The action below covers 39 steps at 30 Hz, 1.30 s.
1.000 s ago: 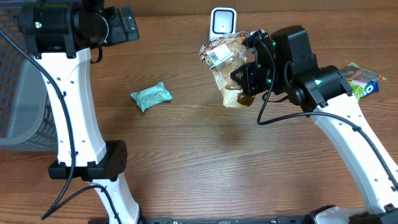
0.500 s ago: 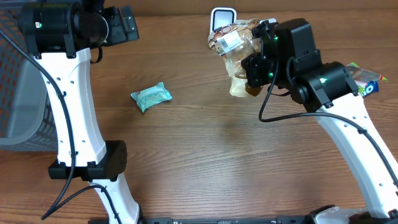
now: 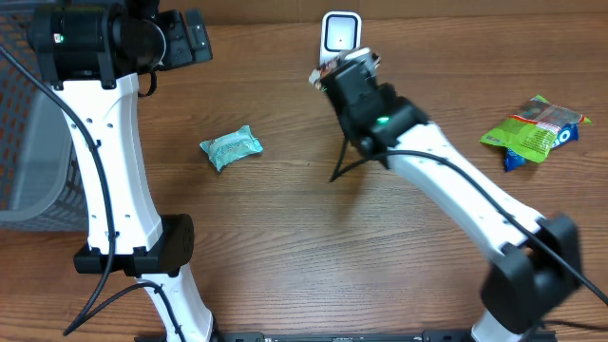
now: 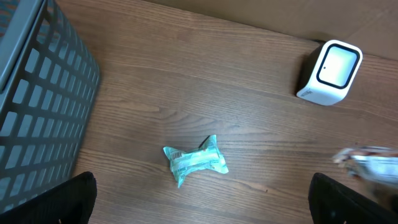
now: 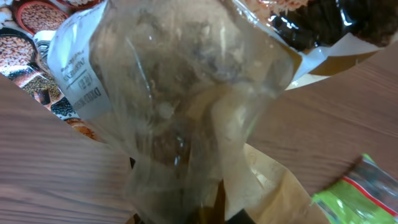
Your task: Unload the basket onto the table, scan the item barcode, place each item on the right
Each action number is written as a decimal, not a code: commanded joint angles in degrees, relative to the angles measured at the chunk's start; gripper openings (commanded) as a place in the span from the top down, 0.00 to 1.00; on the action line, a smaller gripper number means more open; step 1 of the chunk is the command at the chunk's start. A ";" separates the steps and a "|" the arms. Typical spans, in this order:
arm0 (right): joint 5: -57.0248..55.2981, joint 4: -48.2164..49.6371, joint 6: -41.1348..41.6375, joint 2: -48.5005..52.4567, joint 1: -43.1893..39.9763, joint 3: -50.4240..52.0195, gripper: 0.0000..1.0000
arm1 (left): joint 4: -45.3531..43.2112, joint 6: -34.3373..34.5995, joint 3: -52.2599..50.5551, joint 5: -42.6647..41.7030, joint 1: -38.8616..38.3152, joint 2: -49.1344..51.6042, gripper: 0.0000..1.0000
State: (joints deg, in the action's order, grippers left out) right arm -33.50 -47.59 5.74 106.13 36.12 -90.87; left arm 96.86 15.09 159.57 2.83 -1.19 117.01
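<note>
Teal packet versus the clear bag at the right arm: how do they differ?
The teal packet lies loose on the table, untouched; the clear bag is gripped by the right end effector near the scanner. The teal packet is opaque and one colour; the clear bag is see-through with a printed label. Both are crinkled plastic packages.

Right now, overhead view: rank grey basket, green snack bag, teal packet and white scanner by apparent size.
1. grey basket, even though the frame edge crops it
2. green snack bag
3. teal packet
4. white scanner, close to the packet; it stands up nearer the camera, so this last pair is unsure.
</note>
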 commanded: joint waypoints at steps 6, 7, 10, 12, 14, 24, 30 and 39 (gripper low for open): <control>-5.01 -5.44 4.22 5.03 3.26 -1.36 0.96 | -0.07 0.35 -0.09 0.17 -0.33 -1.03 0.00; -2.14 -6.19 4.96 5.05 3.26 -1.36 0.96 | -0.07 0.35 -0.11 0.17 -0.33 -1.03 0.00; 8.79 -7.28 5.03 5.05 3.06 -1.36 0.96 | -0.07 0.37 -0.11 0.17 -0.33 -1.03 0.00; 17.75 -6.93 6.03 5.05 2.23 -1.36 0.72 | -0.07 0.35 -0.11 0.17 -0.33 -1.03 0.00; 20.68 -6.75 8.28 5.03 1.16 -1.36 0.63 | -0.07 0.35 -0.09 0.17 -0.33 -1.03 0.00; 45.88 -7.87 9.03 5.03 -11.65 -1.36 0.44 | -0.07 0.35 -0.09 0.17 -0.28 -1.03 0.00; 62.47 -5.49 0.37 5.42 -22.08 -1.33 0.32 | -0.07 0.35 -0.11 0.17 -0.37 -1.03 0.00; 76.26 5.40 -0.15 14.12 -26.93 -1.33 0.28 | -0.07 0.35 -0.09 0.17 -0.35 -1.03 0.00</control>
State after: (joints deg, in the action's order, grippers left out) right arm 36.34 -43.33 6.81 115.96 8.51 -91.18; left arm 96.86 15.09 159.57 2.83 -1.19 117.01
